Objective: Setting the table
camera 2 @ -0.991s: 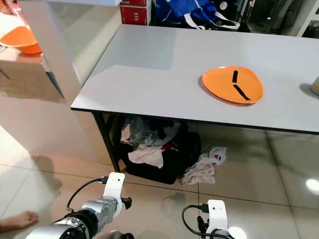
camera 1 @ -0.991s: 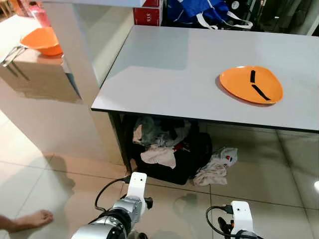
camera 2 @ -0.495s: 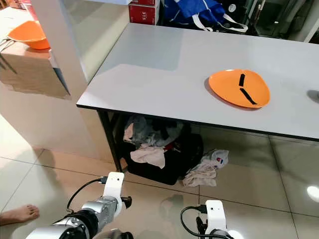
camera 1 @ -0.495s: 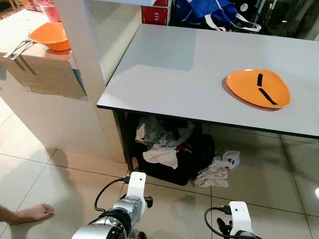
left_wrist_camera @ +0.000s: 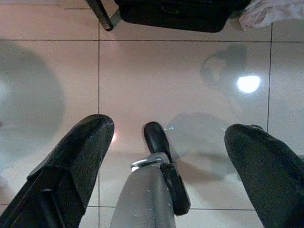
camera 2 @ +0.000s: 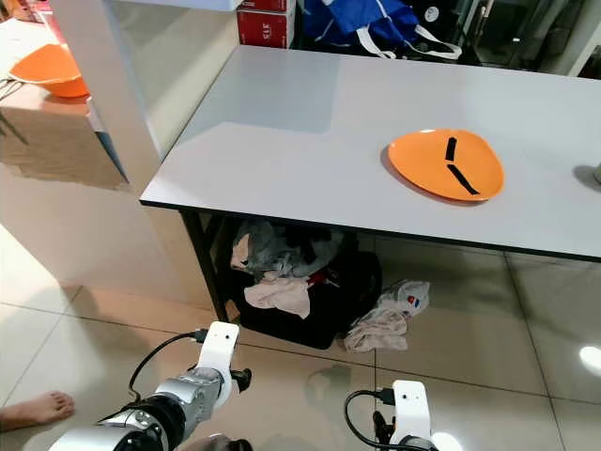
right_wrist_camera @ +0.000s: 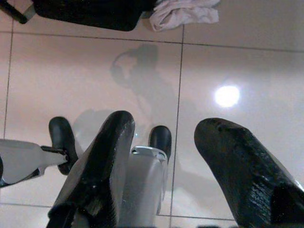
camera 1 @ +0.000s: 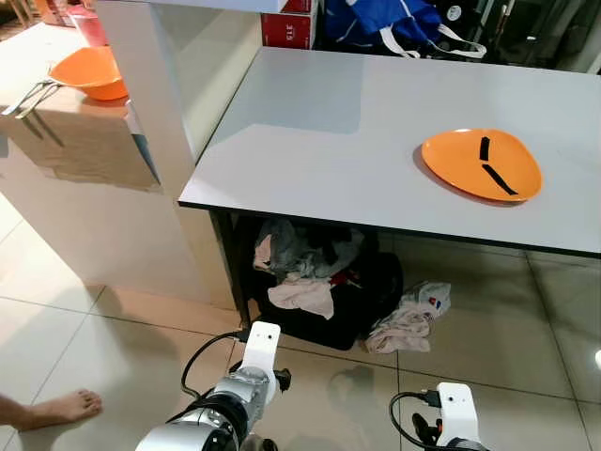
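Note:
An orange plate (camera 1: 481, 163) with two black strips on it lies on the right part of the grey table (camera 1: 319, 132). Off to the left, an orange bowl (camera 1: 89, 72) sits on a light counter with metal cutlery (camera 1: 23, 97) beside it. Both arms hang low over the tiled floor in front of the table, far from plate and bowl. My left gripper (left_wrist_camera: 169, 128) is open with nothing held between its fingers. My right gripper (right_wrist_camera: 165, 124) is open too, holding nothing.
A black bag stuffed with clothes (camera 1: 315, 272) sits under the table, with a white cloth (camera 1: 408, 315) on the floor beside it. A white pillar (camera 1: 150, 85) stands between counter and table. A person's bare foot (camera 1: 56, 409) is at lower left. A blue bag (camera 1: 376, 19) lies behind the table.
The whole picture has shifted a little, so the camera has moved. Plate and bowl have shifted slightly in the picture relative to both hanging arms.

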